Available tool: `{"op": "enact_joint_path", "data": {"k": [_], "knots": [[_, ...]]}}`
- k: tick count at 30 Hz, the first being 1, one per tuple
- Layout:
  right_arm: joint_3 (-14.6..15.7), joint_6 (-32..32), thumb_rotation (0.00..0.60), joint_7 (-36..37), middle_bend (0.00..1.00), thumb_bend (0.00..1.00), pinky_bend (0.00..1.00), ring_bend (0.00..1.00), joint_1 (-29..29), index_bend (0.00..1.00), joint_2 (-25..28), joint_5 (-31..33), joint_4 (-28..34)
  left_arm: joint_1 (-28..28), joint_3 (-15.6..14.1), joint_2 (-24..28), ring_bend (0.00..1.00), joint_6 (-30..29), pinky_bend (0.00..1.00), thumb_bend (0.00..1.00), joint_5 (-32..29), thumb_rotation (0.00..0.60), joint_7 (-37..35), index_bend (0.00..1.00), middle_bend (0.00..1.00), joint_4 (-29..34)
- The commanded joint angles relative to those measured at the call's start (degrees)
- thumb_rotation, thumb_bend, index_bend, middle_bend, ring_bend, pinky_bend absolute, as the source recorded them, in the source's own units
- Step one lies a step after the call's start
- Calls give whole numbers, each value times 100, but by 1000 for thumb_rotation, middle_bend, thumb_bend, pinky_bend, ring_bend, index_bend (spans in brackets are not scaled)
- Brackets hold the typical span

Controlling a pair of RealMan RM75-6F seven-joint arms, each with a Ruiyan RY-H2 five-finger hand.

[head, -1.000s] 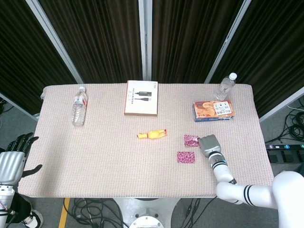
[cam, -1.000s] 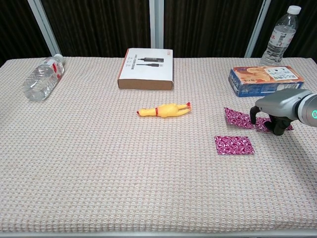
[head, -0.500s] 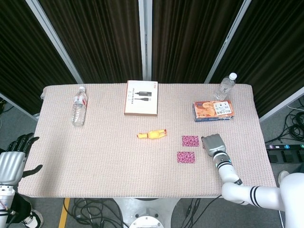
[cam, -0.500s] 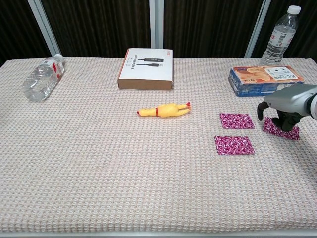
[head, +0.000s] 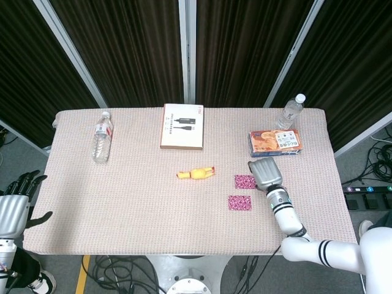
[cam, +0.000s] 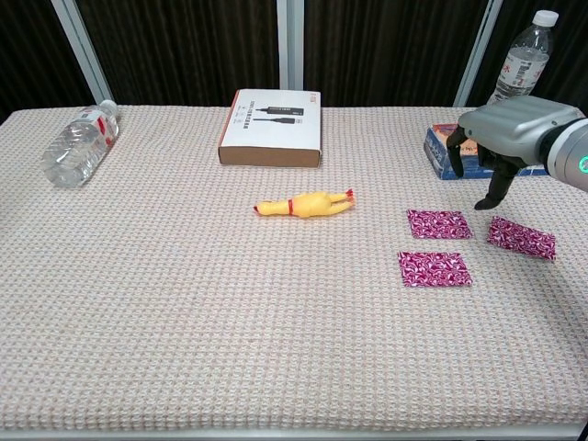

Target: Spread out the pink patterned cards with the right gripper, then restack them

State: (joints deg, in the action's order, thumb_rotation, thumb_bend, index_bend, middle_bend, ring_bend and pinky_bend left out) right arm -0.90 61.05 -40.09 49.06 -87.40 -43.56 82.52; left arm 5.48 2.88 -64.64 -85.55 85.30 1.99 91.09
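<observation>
Three pink patterned cards lie apart on the right of the table in the chest view: one [cam: 439,223] by the middle, one [cam: 434,268] in front of it, one [cam: 522,237] further right. The head view shows just two of these cards [head: 245,181] [head: 240,203]; my arm hides the third. My right hand [cam: 501,138] [head: 264,173] hovers above the cards with its fingers hanging down and apart, holding nothing and touching no card. My left hand [head: 15,205] hangs off the table's left edge, fingers spread, empty.
A yellow rubber chicken [cam: 304,204] lies left of the cards. A blue and orange box [cam: 478,152] and an upright water bottle [cam: 521,66] stand behind the right hand. A white and brown box [cam: 272,127] sits at the back centre, a lying bottle [cam: 78,142] at far left.
My right hand slid one card off to the right, let it lie there, then lifted off the table and moved back left above the cards. The left hand stayed put.
</observation>
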Motion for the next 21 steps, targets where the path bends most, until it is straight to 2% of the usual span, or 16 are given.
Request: {"op": "enact_joint_path", "data": {"k": [1, 7, 21], "knots": [[-115, -180, 597, -307, 991, 0, 833, 835, 107, 474, -104, 155, -85, 1, -3, 3, 134, 5, 241, 0, 3, 600, -7, 227, 219, 0], [-181, -180, 591, -764, 1000, 0, 923, 889, 186, 466, -359, 400, -369, -10, 3, 16, 134, -27, 241, 0, 16, 600, -26, 227, 219, 9], [-374, -196, 484, -971, 1000, 0, 925, 894, 76, 424, -889, 750, -841, -12, 1, 38, 134, -20, 241, 0, 22, 600, -76, 227, 219, 17]]}}
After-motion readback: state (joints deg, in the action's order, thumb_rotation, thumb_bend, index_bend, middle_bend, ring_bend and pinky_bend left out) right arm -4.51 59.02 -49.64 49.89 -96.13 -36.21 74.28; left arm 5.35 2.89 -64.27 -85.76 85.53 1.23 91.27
